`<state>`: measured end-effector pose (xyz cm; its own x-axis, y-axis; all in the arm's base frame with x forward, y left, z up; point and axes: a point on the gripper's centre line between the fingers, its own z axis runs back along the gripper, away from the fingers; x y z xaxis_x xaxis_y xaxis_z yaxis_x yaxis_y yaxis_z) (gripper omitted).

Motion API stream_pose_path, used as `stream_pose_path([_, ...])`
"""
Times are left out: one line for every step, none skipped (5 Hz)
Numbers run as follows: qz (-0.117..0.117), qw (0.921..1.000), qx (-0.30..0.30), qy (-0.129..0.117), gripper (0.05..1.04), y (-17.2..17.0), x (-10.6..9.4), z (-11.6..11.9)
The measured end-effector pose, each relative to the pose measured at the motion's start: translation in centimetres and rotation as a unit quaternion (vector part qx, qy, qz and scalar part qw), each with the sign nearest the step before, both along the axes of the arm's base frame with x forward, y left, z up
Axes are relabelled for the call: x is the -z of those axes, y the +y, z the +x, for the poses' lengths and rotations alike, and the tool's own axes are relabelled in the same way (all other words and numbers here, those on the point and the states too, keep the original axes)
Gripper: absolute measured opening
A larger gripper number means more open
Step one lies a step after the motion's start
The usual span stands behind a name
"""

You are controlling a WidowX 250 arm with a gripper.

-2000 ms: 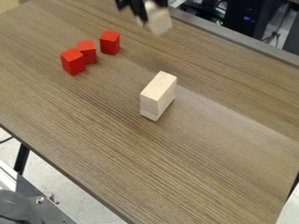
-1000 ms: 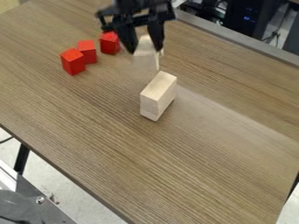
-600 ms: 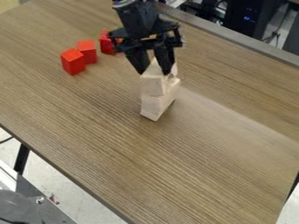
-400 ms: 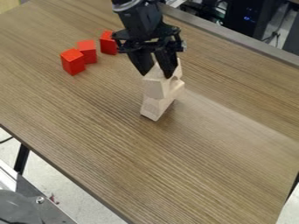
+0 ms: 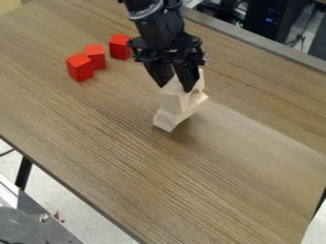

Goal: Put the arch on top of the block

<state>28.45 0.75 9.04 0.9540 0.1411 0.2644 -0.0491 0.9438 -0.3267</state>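
- Pale wood sits in my gripper (image 5: pixel 173 89): I'm clamped on the arch (image 5: pixel 174 102), which hangs at my tips, against the block (image 5: pixel 164 121).
- That block, beneath my jaws, looks tilted; I judge I should ease off the push and let it settle upright.
- Then I'd centre the arch above it, lower straight, and let go only once it bears flat; dragging sideways could topple both.
- Under my jaws spreads a brown wood-grain table (image 5: pixel 127 143), with three red blocks (image 5: pixel 79 67) off to one side.
- Beyond the far edge stands dark equipment (image 5: pixel 267 19).
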Motion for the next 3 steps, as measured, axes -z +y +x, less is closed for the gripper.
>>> stream_pose_path([0.004, 1.0, 0.001, -0.001, 0.532, 0.04, 0.02, -0.09])
stream_pose_path([0.007, 1.0, 0.001, -0.003, 0.532, 0.08, 0.02, -0.02])
stream_pose_path([0.017, 0.9998, 0.002, -0.012, 0.532, 0.16, -0.03, 0.14])
